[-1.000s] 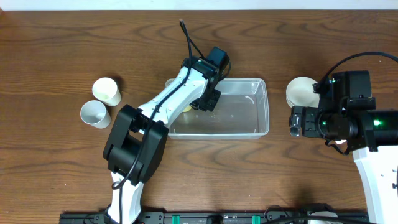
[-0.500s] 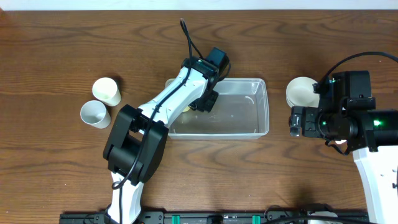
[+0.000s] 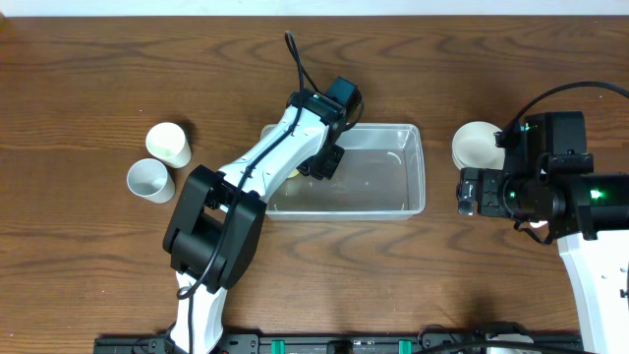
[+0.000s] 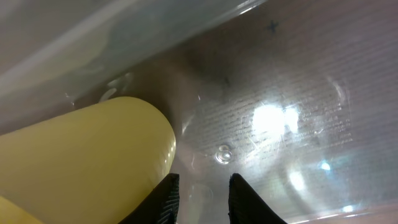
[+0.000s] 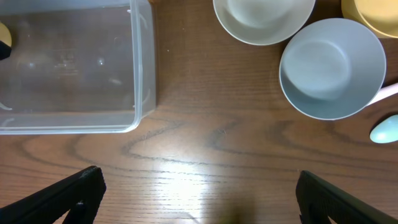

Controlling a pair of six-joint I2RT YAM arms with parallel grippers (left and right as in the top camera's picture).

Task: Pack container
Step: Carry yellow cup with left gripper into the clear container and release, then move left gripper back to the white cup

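Clear container [image 3: 385,182] sits mid-frame on the wood surface [image 3: 79,256], long side left-right. Left arm reaches into its left end. Left wrist view: left tool [image 4: 202,194] is low inside the tub, its fingers [image 4: 166,198] a narrow gap apart, with only the see-through floor showing between them. A yellow rounded cup-like thing [image 4: 87,162] lies in the tub's corner at left of frame. It is right beside the left finger, not between the two, and I can't tell if they touch.

Right tool [image 5: 199,183] hangs over bare surface to the right of the container [image 5: 140,74]. Its fingers are spread wide with nothing in them.

Right wrist view, upper right:
- White bowl [image 5: 264,15].
- Pale grey-white bowl [image 5: 333,65] just beside it.
- Yellow bowl [image 5: 373,15] cut off by the frame corner.
- Pale blue item [image 5: 385,129] at the right edge, too cropped to name.

Overhead, far left: two pale cups [image 3: 169,144] [image 3: 149,180] close together, well apart from the container.
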